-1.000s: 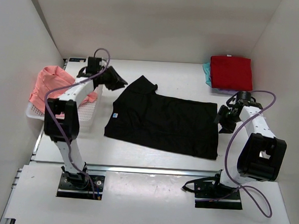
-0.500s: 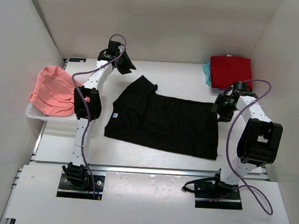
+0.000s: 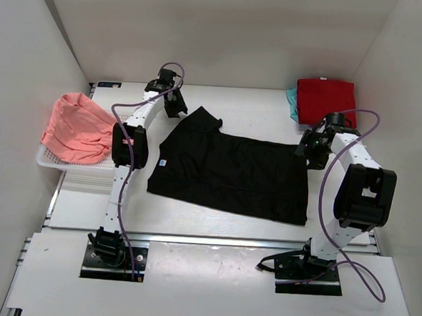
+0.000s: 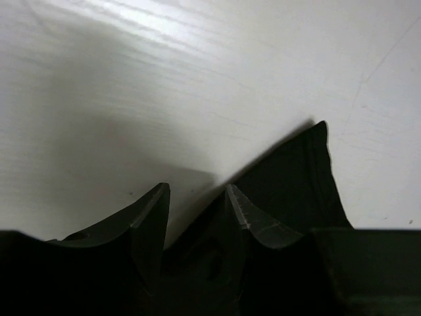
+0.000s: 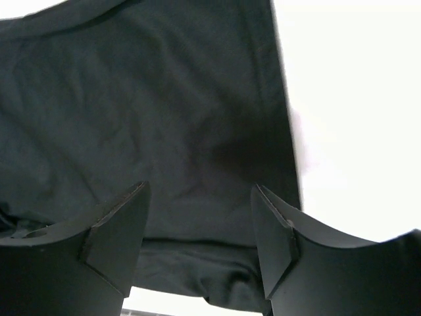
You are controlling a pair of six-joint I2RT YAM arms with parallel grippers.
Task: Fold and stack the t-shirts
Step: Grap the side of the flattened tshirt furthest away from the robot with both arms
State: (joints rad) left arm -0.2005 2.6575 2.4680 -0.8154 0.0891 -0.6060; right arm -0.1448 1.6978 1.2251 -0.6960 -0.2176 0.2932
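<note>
A large black t-shirt [image 3: 231, 173] lies spread flat mid-table. My left gripper [image 3: 176, 108] is open, low over the table just left of the shirt's far sleeve [image 3: 201, 119]; in the left wrist view the gripper [image 4: 197, 197] is empty, with the sleeve tip [image 4: 306, 171] beside the right finger. My right gripper [image 3: 307, 150] is open over the shirt's far right corner; in the right wrist view the gripper [image 5: 200, 197] has black cloth [image 5: 164, 112] beneath it. A folded red shirt [image 3: 326, 102] lies on a teal one [image 3: 292, 100] at the back right. A salmon-pink shirt [image 3: 75, 128] sits in the basket.
The white mesh basket [image 3: 88, 168] stands at the table's left edge. White walls close in the back and both sides. Bare table [image 3: 194, 207] shows between the black shirt and the near edge.
My left gripper has swung from beside the basket to the far edge, then down next to the black shirt's sleeve. My right gripper has moved toward the far edge, over the shirt's far right corner.
</note>
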